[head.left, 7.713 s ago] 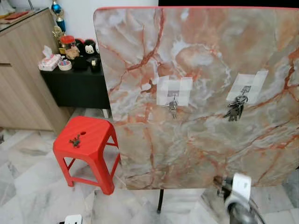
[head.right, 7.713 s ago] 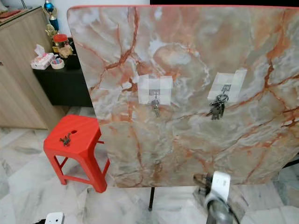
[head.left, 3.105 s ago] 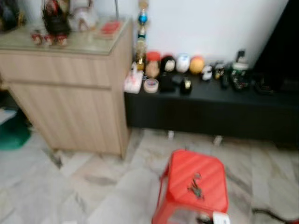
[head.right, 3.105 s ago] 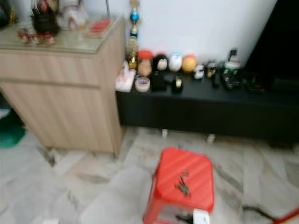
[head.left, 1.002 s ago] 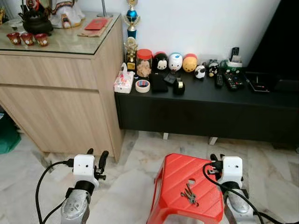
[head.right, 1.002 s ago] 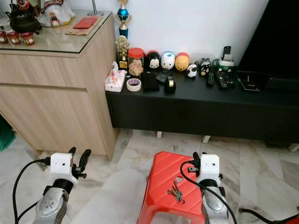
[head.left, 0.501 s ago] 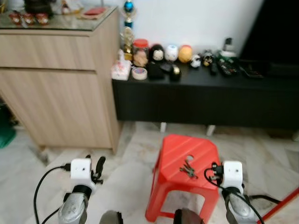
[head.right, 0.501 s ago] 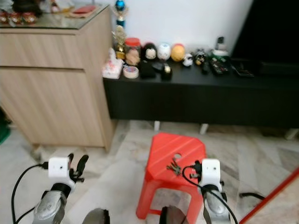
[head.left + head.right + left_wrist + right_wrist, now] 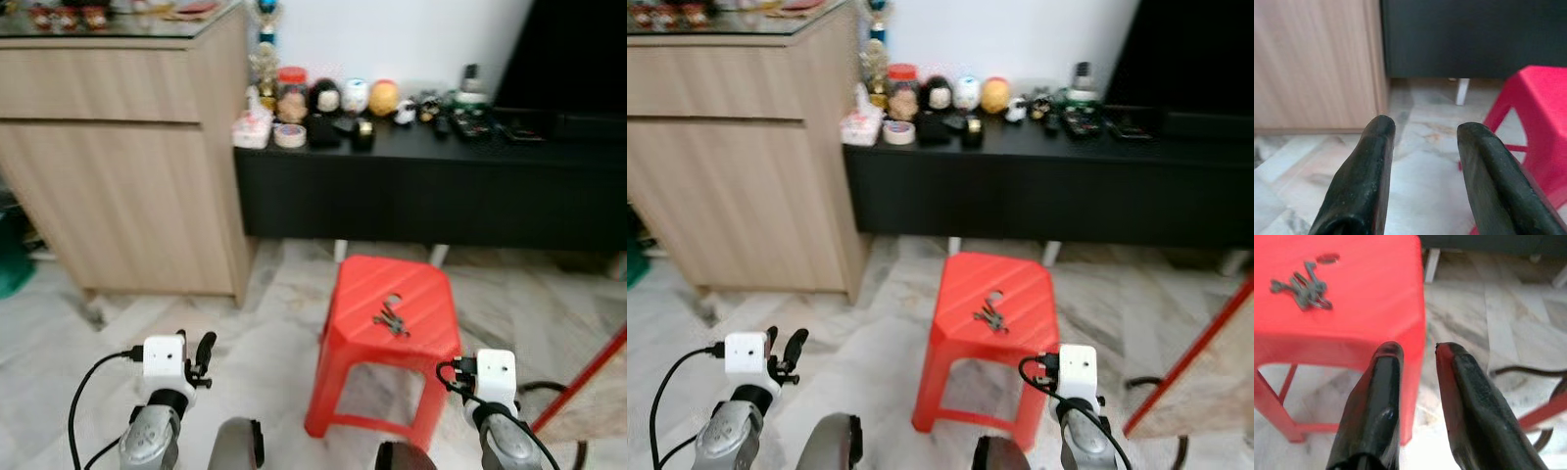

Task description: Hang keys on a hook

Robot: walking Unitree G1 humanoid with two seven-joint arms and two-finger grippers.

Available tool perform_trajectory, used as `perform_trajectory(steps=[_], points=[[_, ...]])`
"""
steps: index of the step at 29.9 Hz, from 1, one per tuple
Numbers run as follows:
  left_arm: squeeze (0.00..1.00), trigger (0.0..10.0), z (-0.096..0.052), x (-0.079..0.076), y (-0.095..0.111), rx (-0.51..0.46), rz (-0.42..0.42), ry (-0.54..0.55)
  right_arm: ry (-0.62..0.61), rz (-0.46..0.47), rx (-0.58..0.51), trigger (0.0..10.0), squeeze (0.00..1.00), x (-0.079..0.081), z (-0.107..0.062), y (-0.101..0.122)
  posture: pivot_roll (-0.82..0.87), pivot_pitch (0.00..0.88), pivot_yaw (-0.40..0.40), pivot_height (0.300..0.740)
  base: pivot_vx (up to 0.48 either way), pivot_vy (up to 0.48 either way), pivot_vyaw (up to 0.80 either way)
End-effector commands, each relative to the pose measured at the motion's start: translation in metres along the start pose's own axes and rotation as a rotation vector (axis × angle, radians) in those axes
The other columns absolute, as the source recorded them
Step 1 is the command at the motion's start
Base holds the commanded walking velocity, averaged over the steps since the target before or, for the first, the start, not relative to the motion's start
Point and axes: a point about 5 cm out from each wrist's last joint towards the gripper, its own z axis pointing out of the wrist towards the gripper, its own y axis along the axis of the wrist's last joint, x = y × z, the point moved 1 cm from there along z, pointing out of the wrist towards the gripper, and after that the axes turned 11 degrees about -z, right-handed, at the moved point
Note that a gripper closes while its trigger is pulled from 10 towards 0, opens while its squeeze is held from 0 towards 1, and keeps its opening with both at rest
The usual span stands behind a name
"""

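A small bunch of grey keys (image 9: 390,319) lies on top of a red plastic stool (image 9: 364,387), beside the hole in its seat. My right gripper (image 9: 1418,350) hovers low in front of the stool's right front corner. It is open by a narrow gap and holds nothing. The keys (image 9: 1305,288) sit well ahead of it and off to one side. My left gripper (image 9: 199,351) is held over the marble floor to the left of the stool. In the left wrist view this gripper (image 9: 1425,127) is open and empty.
A wooden cabinet (image 9: 127,166) stands at the left. A low black bench (image 9: 421,186) with toys and remotes runs along the wall behind the stool. The red edge of a tilted board (image 9: 588,382) and a black cable (image 9: 549,390) lie at the right.
The whole view has shifted: it left the marble board with hooks and now faces the stool, which appears farther away than half a second ago. The keys stay on the stool.
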Motion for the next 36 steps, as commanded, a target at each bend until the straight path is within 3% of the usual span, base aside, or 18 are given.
perform_trajectory(steps=[1, 7, 19, 25, 32, 36], points=[[0.00, 10.0, 0.000, 0.004, 0.000, -0.005, -0.014, 0.014, 0.001, -0.011, -0.021, 10.0, 0.00, -0.001, 0.004, 0.008, 0.05, 0.000, -0.063, 0.611, 0.247, 0.000, 0.00], [0.00, 10.0, 0.002, 0.006, 0.001, -0.009, -0.014, 0.017, 0.025, -0.025, -0.030, 10.0, 0.00, 0.003, 0.004, 0.009, 0.05, 0.000, -0.067, 0.611, 0.305, 0.000, 0.50], [0.00, 10.0, 0.004, 0.007, 0.003, -0.022, -0.011, 0.012, 0.040, -0.023, -0.034, 10.0, 0.00, 0.007, 0.005, 0.011, 0.05, 0.000, -0.067, 0.611, 0.334, 0.000, 0.00], [0.00, 10.0, 0.006, 0.007, 0.005, -0.036, -0.015, 0.010, 0.044, -0.022, -0.036, 10.0, 0.00, 0.007, 0.005, 0.011, 0.05, 0.000, -0.068, 0.611, 0.310, 0.000, 0.78], [0.00, 10.0, 0.006, 0.007, 0.006, -0.039, -0.019, 0.009, 0.046, -0.011, -0.014, 10.0, 0.00, 0.006, 0.004, 0.007, 0.05, 0.000, -0.067, 0.611, 0.000, 0.000, 0.00], [0.00, 10.0, 0.006, 0.007, 0.007, -0.041, -0.018, 0.011, 0.106, -0.037, 0.010, 10.0, 0.00, 0.012, 0.004, 0.003, 0.04, 0.000, -0.059, 0.611, 0.000, 0.000, 0.00]])
